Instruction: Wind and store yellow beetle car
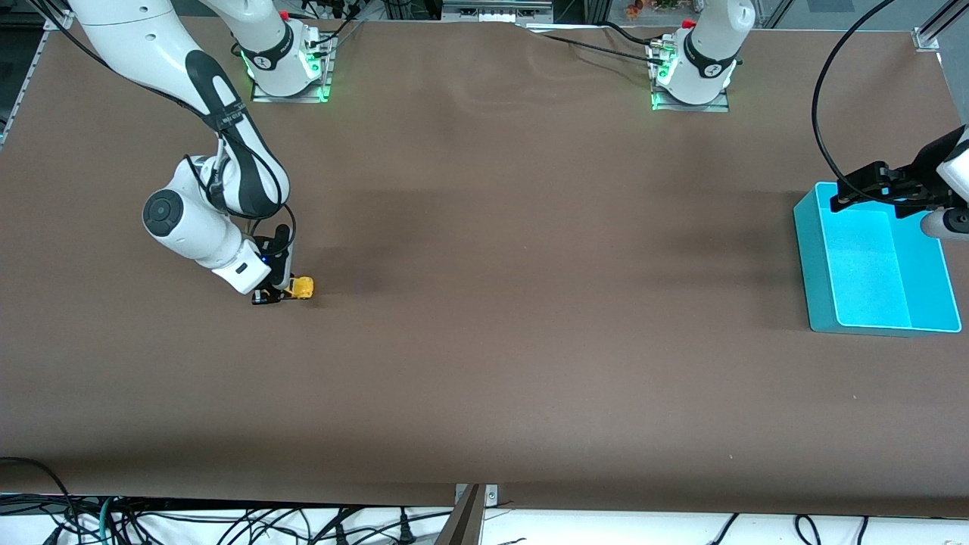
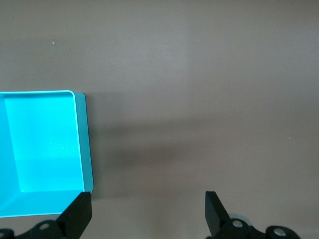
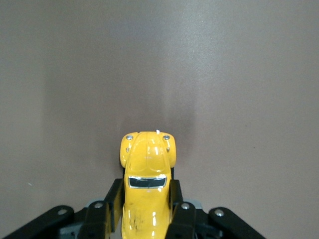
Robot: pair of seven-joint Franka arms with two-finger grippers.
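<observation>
1. Yellow beetle car, a tiny rounded toy, sits on the brown table toward the right arm's end, clamped by the right gripper.
2. Winding seems next: dragging it backward, wheels pressed down.
3. Left gripper waits spread over the turquoise plastic bin.

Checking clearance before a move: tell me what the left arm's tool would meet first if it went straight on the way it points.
Probably the bare brown table; the open left tool points down just beside the turquoise plastic bin.

Turquoise bin on brown table
</observation>
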